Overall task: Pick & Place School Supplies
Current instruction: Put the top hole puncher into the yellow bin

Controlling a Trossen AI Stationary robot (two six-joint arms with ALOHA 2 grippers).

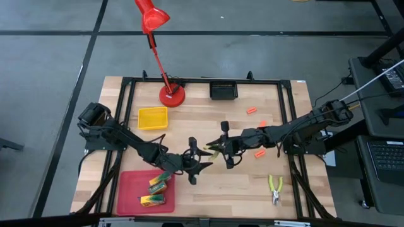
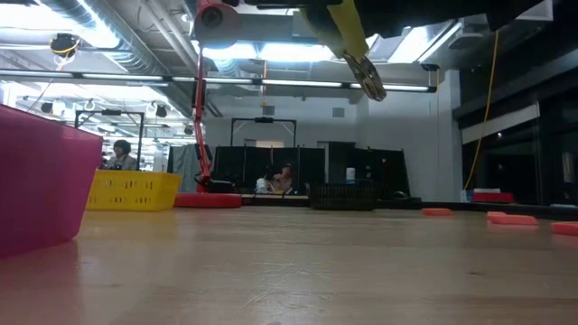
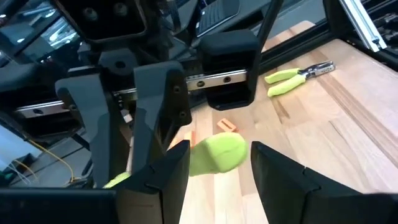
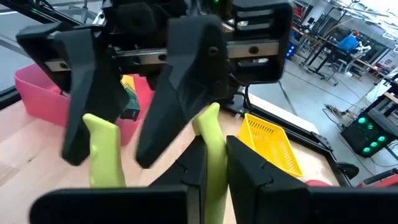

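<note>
- Red tray (image 1: pixel 129 189) at lower left, holding green-and-yellow boxes (image 1: pixel 156 184).
- Left gripper (image 1: pixel 194 161) at centre, fingers spread around handles of yellow-green pliers (image 1: pixel 214 149), not clamped.
- Right gripper (image 1: pixel 222 150) just right, clamped on one handle, tool held mid-air.
- Second pliers (image 1: pixel 274 188) at lower right.

The two arms meet nose to nose over the middle of the table (image 1: pixel 214 189), the left gripper (image 1: pixel 193 160) on the left, the right gripper (image 1: pixel 223 146) on the right, a hand tool (image 1: pixel 213 149) between them, apparently clear of the board. Left of centre sits one tray (image 1: pixel 153 118), with the lamp (image 1: pixel 171 95) beside it. Boxes (image 1: pixel 157 183) lie in a tray (image 1: pixel 129 187) at the near left. Pliers (image 1: pixel 274 188) lie near right; stubby pieces (image 1: pixel 252 111) lie behind them.
</note>
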